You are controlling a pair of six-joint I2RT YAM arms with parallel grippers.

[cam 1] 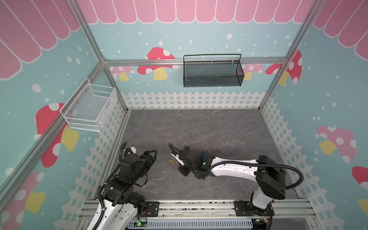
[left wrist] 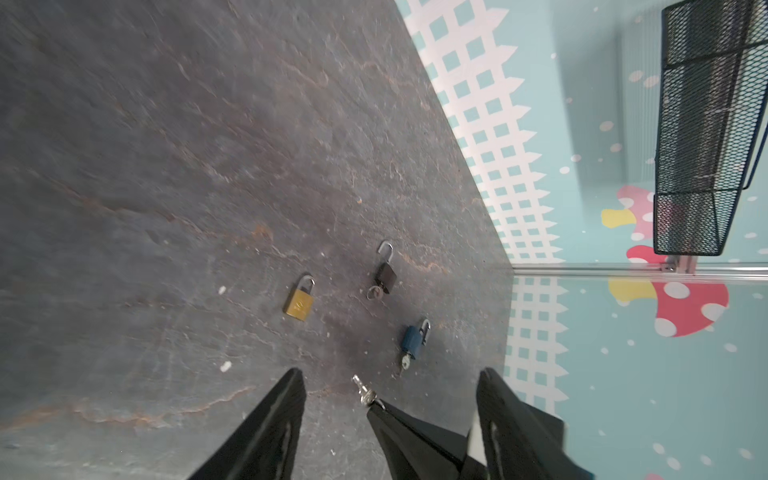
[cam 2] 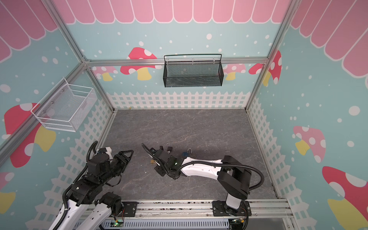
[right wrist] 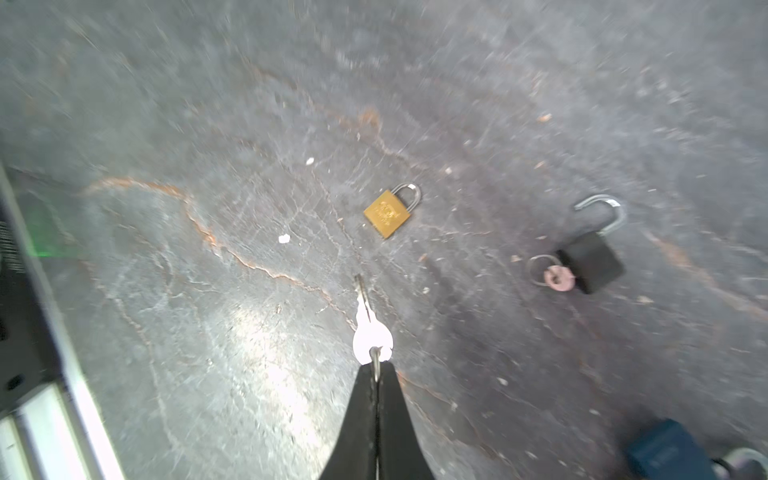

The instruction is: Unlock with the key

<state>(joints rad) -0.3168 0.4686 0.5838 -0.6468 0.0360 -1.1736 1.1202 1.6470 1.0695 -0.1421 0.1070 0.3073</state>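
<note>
Two down (black padlock, blue padlock open); right gripper clamps the key, apparently by its ring, so steady the blade before aiming at the shut gold padlock on the table, left gripper open to brace it.

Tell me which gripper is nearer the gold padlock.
Right. The right gripper, shut on the key, hovers just beside the gold padlock, key tip aimed at it. The left gripper stands open farther off on the padlock's other side.
</note>
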